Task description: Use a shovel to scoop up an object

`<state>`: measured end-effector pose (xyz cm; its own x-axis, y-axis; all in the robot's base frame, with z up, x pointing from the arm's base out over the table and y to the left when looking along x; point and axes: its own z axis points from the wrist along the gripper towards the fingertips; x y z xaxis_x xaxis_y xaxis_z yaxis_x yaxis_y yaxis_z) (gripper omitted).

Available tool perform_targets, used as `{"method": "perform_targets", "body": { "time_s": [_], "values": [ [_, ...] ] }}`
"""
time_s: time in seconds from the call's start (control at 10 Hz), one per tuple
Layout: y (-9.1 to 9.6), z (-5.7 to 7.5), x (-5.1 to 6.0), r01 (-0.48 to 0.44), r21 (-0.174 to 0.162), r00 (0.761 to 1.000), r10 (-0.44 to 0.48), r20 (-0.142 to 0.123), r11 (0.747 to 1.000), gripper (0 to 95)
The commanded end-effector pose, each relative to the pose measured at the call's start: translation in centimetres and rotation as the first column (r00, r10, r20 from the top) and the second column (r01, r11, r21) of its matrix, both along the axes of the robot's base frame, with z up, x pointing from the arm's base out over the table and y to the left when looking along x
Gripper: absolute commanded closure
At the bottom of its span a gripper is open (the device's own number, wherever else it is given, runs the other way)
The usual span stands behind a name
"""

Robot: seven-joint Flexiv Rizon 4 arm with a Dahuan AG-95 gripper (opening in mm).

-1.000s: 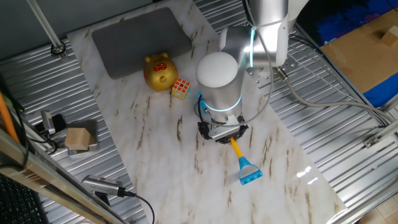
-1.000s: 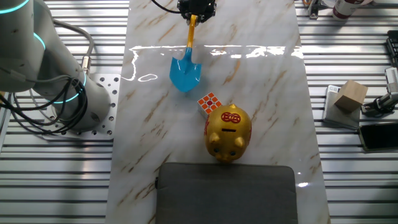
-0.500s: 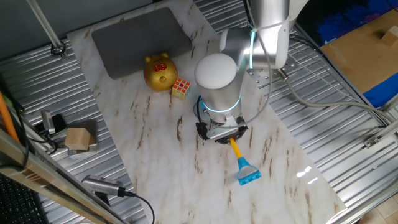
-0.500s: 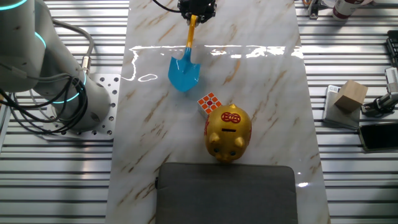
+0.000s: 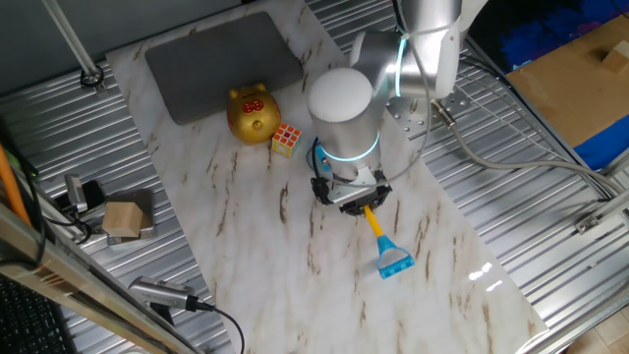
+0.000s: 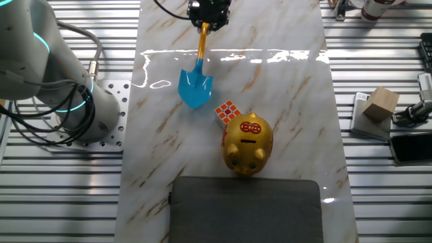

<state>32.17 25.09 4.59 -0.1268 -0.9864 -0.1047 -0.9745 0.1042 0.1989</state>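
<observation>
My gripper [image 5: 354,202] is shut on the thin yellow shaft of the shovel [image 5: 378,234]. The shovel's blue D-shaped end loop [image 5: 396,264] points away from the arm. In the other fixed view the gripper [image 6: 206,13] is at the top edge, and the light-blue blade [image 6: 194,90] hangs below it over the marble. In one fixed view my arm hides the blade. The puzzle cube [image 6: 228,111] lies just right of the blade tip with a small gap between them. The cube [image 5: 286,139] touches the pig bank.
A golden pig bank [image 5: 253,114] [image 6: 248,143] stands next to the cube. A grey pad [image 5: 224,64] [image 6: 244,209] lies behind it on the marble board [image 6: 290,88]. A tan wooden block [image 5: 125,220] [image 6: 379,104] sits off the board. The arm's base [image 6: 40,67] is beside the board.
The gripper has shifted and turned a little, and the blade has swung slightly left and a bit closer to the cube's side. The cube and pig bank have not moved.
</observation>
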Motion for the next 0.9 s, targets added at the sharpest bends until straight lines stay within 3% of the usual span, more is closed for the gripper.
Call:
{"method": "perform_targets", "body": {
  "time_s": [0.1, 0.4, 0.9],
  "values": [
    [-0.4, -0.5, 0.2, -0.010, 0.012, 1.000, 0.010, 0.003, 1.000, 95.0],
    [-2.3, -0.2, 1.1, -0.050, 0.020, 0.999, 0.050, 0.009, 0.999, 95.0],
    [-3.0, -0.3, 2.9, -0.042, 0.054, 0.999, 0.041, 0.008, 0.998, 95.0]
  ]
}}
